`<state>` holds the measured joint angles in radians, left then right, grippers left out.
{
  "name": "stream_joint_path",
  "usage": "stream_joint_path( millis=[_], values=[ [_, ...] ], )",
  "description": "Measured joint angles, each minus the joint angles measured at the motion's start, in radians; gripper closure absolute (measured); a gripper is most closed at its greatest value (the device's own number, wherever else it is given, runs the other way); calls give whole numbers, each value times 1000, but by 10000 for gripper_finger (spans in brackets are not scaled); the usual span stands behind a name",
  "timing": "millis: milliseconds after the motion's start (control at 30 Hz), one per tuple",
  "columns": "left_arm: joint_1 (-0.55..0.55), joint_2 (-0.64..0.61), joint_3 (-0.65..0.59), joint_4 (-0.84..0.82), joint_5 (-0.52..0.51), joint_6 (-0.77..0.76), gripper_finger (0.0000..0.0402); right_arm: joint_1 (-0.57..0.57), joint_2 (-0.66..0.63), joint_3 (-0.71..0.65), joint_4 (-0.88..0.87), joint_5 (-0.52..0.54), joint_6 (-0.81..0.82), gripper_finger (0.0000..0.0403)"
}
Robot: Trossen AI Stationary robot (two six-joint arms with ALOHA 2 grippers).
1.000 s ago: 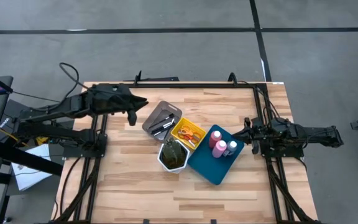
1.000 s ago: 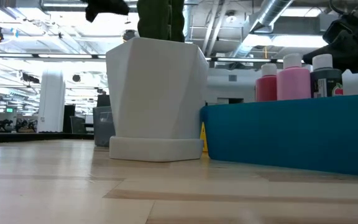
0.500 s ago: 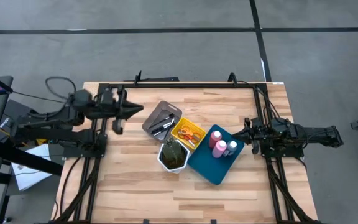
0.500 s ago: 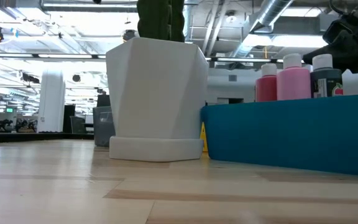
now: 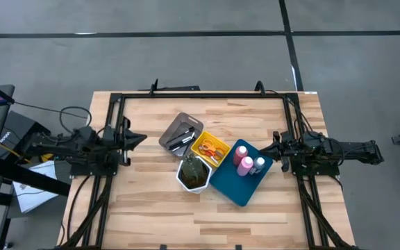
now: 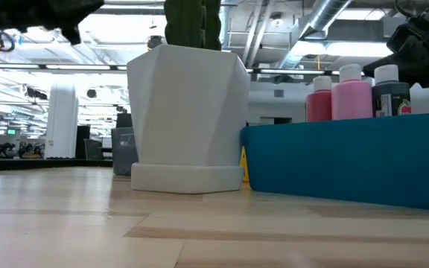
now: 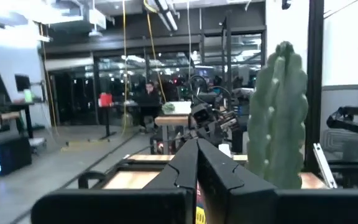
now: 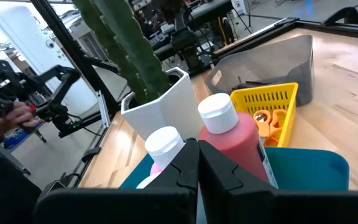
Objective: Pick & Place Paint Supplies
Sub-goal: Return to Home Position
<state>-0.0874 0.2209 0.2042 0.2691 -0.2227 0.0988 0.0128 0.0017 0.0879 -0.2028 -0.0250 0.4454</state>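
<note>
A red bottle, a pink bottle (image 5: 244, 158) and a small grey white-capped bottle (image 5: 260, 164) stand upright in the blue tray (image 5: 236, 187). Orange-handled scissors (image 5: 214, 148) lie in the yellow tray (image 5: 201, 144). Black markers (image 5: 181, 141) lie in the grey tray (image 5: 173, 127). My left gripper (image 5: 139, 139) is shut and empty at the table's left edge, pointing at the trays. My right gripper (image 5: 271, 151) is shut and empty, level, just right of the blue tray, with the bottles (image 8: 229, 134) right in front of its fingers.
A white hexagonal pot (image 5: 194, 175) with a green cactus (image 8: 126, 43) stands between the grey and blue trays, near the table's middle. Black frame rails (image 5: 200, 95) run along the table's far, left and right edges. A person's hand (image 8: 17, 115) shows beyond the table.
My left gripper has drawn back from beside the grey tray toward the table's left edge and a little toward the near edge, lowering as the arm folds in. It has closed and is empty.
</note>
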Motion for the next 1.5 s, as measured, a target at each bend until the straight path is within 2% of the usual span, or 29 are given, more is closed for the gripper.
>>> stream_joint_path(
  millis=[133, 333, 467, 600, 767, 1000, 1500],
  values=[
    [-2, -102, -78, -26, 0, 26, 401, 0, 0, 0, 0, 0, 0, 403],
    [-2, -222, -122, -229, 20, -27, 401, 0, 0, 0, 0, 0, 0, 403],
    [-2, -221, -121, -306, 74, -19, 401, 0, 0, 0, 0, 0, 0, 403],
    [-2, -221, -123, -450, 95, -21, 401, 0, 0, 0, -1, 0, 0, 403],
    [-2, -221, -133, -424, 132, -28, 401, 0, 0, 0, -1, 0, 0, 403],
    [-2, -202, -133, -428, 127, -33, 401, 0, 0, 0, -2, 0, 0, 403],
    [-2, -29, -136, -362, 123, -30, 401, 0, 0, 0, -2, 0, 0, 403]
  ],
)
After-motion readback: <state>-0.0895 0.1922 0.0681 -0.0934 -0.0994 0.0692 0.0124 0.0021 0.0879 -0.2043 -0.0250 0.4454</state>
